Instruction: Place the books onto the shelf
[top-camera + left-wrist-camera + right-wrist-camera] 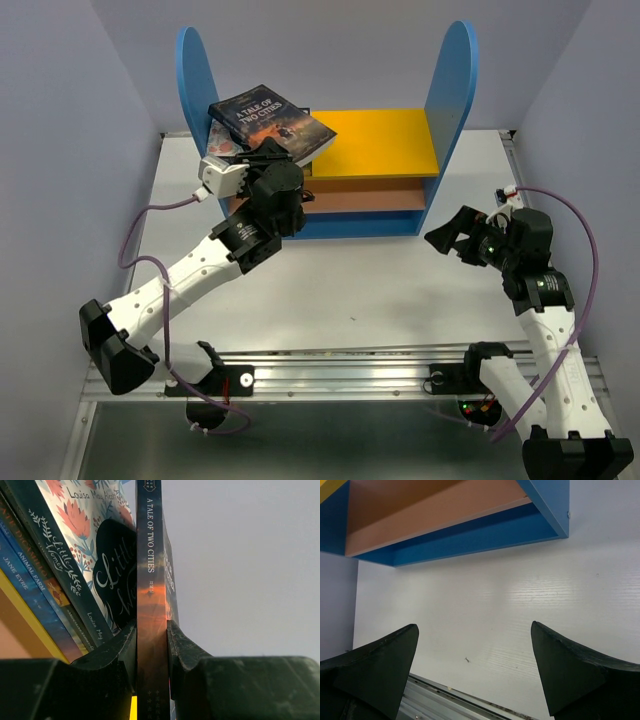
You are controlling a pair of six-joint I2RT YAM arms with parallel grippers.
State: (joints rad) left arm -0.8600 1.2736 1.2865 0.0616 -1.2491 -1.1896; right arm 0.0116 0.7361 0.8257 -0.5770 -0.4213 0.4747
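Stacked books: a few paperbacks leaned at the left end of the shelf, against its left blue panel; the left wrist view read the spines Jane Eyre, Animal Farm and Little Women.
Left gripper: the left gripper was closed part-way on a thin book, one finger pressed to each cover near the lower spine.
Held book: A Tale of Two Cities was tilted with its cover up, over the left part of the yellow top board, just beside the Little Women cover; whether they touched could not be told.
Shelf: the shelf stood at the far side of the white table, brown board and blue base below the yellow one.
Right gripper: the right gripper had its jaws spread wide with nothing between them, well above the table near the shelf's right front corner.
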